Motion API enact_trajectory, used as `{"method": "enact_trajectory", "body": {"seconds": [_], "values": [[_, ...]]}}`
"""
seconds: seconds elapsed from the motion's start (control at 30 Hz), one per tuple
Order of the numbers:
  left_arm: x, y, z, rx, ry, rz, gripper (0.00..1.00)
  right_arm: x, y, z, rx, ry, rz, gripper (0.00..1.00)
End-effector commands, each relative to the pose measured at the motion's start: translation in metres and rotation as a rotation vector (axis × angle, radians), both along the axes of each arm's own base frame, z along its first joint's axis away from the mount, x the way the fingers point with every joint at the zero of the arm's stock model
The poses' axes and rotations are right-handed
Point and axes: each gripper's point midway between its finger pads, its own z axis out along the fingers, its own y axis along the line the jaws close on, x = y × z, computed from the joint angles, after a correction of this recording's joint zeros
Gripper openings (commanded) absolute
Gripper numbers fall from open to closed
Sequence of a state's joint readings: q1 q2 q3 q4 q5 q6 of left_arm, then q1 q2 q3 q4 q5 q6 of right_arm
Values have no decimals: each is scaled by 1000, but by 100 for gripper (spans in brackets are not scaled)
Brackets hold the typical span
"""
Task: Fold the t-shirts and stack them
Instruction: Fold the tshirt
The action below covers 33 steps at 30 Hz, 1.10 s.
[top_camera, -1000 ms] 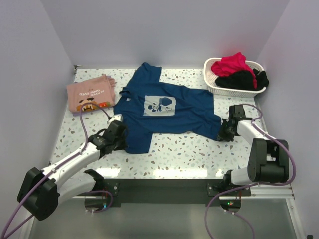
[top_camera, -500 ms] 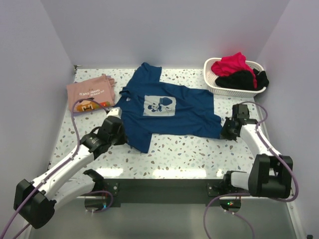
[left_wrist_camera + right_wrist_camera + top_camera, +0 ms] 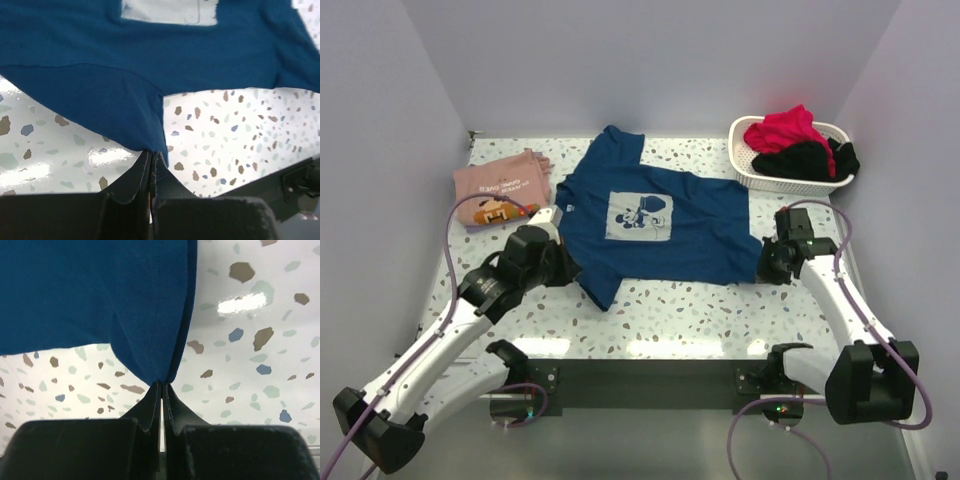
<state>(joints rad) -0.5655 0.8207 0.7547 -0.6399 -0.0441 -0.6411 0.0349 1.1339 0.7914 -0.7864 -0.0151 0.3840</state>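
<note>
Left tool and right tool are each clamped shut on an edge of the dark blue t-shirt.
The cloth is thin, light and limp, so it will likely sag and slide. Corners and hems look like the best holds, kept taut between the arms. The shirt lies spread across the middle of the surface, with the folded pink t-shirt at its left. A filled basket sits at the far right, and neither is in the way.

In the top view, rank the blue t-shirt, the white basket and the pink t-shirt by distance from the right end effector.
1. Blue t-shirt: corner pinched in the right end effector.
2. White basket: back right corner.
3. Pink t-shirt: back left.
</note>
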Motion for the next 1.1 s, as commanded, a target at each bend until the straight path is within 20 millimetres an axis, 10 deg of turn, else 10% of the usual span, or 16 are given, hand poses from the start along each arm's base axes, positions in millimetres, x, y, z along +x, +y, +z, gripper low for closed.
{"method": "enact_trajectory", "body": {"seconds": [0.0,0.7,1.07], "values": [[-11,-6,37,-51,-46,-70,0,-6,4,20,-35,-12,10,0],[-53,11,79,-116,-54,-80,0,-48,18,41,-66,46,77,0],[-33,8,74,-71,-80,-67,0,-30,23,36,-66,18,90,0]]}}
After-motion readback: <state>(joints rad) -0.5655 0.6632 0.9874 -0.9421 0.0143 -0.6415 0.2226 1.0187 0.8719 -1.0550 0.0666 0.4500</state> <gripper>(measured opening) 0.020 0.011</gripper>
